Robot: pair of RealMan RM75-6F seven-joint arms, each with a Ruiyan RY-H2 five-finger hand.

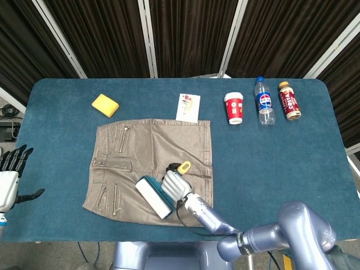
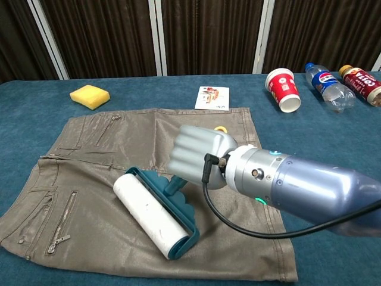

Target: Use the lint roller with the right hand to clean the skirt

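Blue felt tabletop [image 1: 292, 157]: our right hand [image 2: 199, 156], fingers clenching the teal-framed white lint roller [image 2: 156, 214], works mid-pass on the taupe leatherette skirt [image 1: 140, 152], near edge; we judge cleaning unfinished.

Your right hand [image 2: 199, 156] covers the lint roller [image 2: 156, 213] handle. The left hand [image 1: 11, 177] is cut by the head view's left edge. Card [image 1: 188, 107] print is unreadable.

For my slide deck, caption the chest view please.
Right hand holds the lint roller on the skirt.
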